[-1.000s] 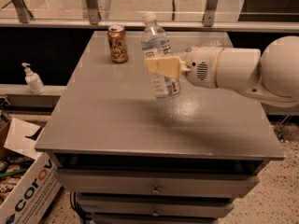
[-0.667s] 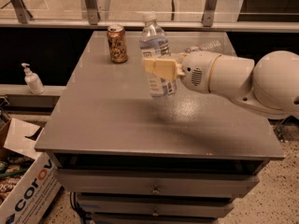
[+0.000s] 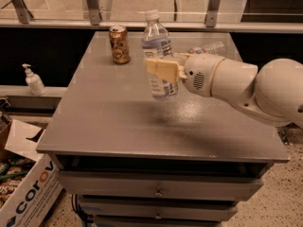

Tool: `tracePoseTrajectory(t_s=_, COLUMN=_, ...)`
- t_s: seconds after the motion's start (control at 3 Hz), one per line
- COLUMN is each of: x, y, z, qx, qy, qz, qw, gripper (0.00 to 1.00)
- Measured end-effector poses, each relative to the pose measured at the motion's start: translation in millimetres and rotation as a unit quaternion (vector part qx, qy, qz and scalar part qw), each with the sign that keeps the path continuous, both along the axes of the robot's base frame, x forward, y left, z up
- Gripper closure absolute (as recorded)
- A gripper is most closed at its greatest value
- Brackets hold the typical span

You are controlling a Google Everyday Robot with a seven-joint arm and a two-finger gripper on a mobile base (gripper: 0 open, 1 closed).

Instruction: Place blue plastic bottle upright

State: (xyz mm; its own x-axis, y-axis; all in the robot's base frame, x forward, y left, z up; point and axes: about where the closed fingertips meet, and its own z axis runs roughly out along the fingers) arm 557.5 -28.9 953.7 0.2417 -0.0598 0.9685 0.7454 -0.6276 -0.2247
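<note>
table (image 3: 109,122): grey top | arm (image 3: 265,91): in over right edge | bottle (image 3: 156,40): cap up, nearly plumb, seemingly just off the top, mid-table toward far edge | can (image 3: 119,44): far-left corner, apart | gripper (image 3: 160,71): fingers clamped on bottle's label | do: lower straight, seat base flat, then release gently

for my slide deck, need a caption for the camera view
Claw grips the bottle upright over the table, with a can standing near the far edge.
</note>
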Motion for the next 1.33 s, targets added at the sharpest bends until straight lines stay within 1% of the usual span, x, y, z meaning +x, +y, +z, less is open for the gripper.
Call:
tracePoseTrajectory(t_s=0.33, x=-2.6, y=3.1, z=4.5, qx=0.012, qy=-0.052, qz=0.025, qw=0.9983, gripper=1.00)
tracePoseTrajectory(t_s=0.67, x=-4.3, y=7.4, z=5.1, qx=0.025, qy=-0.101, qz=0.053, qw=0.9932, gripper=1.00)
tracePoseTrajectory(t_s=1.0, x=-4.6, y=7.6, z=-1.9, qx=0.015, qy=-0.131, qz=0.071, qw=0.9888, gripper=1.00)
tracePoseTrajectory(t_s=1.33, x=-5.3, y=5.0, z=-11.1, qx=-0.014, qy=-0.150, qz=0.086, qw=0.9848, gripper=1.00)
